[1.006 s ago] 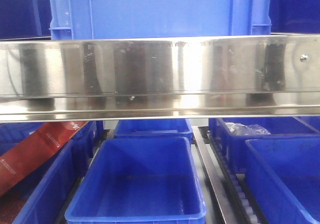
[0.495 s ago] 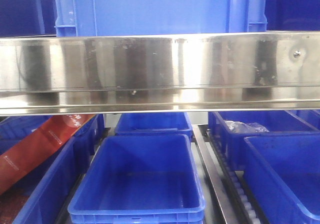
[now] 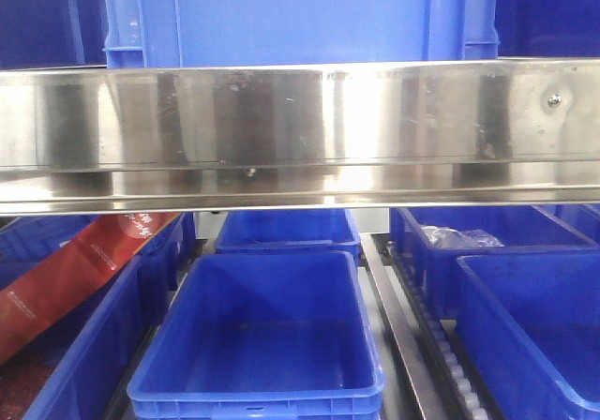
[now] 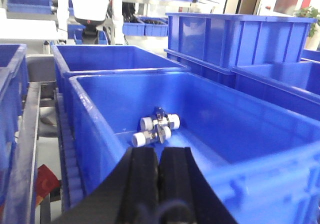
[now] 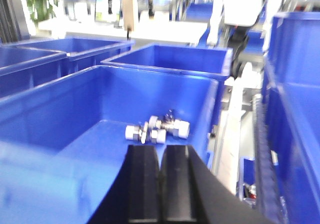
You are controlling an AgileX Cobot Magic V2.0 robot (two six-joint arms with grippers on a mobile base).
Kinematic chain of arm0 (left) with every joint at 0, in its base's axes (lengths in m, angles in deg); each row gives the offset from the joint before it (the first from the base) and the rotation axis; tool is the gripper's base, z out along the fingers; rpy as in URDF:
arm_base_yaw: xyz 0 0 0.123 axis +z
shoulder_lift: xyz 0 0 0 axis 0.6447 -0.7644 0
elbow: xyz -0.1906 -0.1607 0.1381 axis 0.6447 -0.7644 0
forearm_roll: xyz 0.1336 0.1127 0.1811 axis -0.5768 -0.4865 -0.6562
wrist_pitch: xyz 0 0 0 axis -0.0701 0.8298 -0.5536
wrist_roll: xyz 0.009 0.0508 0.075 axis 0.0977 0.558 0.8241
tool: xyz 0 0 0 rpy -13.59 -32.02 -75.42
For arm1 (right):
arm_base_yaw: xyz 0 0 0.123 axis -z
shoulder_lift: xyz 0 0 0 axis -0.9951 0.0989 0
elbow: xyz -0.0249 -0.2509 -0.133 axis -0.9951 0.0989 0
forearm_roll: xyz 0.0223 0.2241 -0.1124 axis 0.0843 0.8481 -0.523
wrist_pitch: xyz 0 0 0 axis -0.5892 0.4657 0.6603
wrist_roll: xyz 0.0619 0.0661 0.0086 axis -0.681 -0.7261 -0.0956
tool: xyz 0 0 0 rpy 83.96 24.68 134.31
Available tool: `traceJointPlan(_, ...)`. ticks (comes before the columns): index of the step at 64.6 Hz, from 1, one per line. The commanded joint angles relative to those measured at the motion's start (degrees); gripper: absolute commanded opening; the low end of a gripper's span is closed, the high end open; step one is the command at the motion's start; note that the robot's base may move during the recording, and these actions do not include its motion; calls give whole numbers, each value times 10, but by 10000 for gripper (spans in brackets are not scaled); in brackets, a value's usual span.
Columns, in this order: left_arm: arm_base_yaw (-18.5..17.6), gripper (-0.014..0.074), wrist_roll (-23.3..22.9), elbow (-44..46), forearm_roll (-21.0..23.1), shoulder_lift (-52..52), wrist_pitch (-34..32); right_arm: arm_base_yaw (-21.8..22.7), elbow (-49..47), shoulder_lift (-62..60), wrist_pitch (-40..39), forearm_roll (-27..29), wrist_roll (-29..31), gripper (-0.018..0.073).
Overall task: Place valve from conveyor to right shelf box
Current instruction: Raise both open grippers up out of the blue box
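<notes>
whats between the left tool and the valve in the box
Only bare blue box floor, seen in the left wrist view: the left tool, fingers together, hangs over the blue box, and the valve lies just beyond it.

Reflective steel shelf rail (image 3: 300,129); rows of blue bins (image 3: 258,340); bright light

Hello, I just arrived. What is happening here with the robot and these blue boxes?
Nothing is being held at this moment. The left hand and the right hand are both shut and empty, each hanging over a blue box. In each wrist view a valve already lies on the floor of the blue box below. The front view shows only shelf bins behind a steel rail.
</notes>
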Motion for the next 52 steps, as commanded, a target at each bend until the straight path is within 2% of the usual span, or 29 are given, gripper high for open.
traceJointPlan(1, 5, -111, -3, -37, -2, 45, -23, 0, 50, -50, -22, -5, 1, -162)
traceJointPlan(13, 47, -111, -3, -133, -2, 138, -31, 0, 146, -157, -21, -5, 1, -162)
traceJointPlan(24, 81, -111, -3, -167, -2, 204, -28, 0, 164, -216, -9, -5, 1, -162)
traceJointPlan(52, 84, -111, -3, -167, -2, 236, -33, 0, 164, -237, -12, -5, 1, -162)
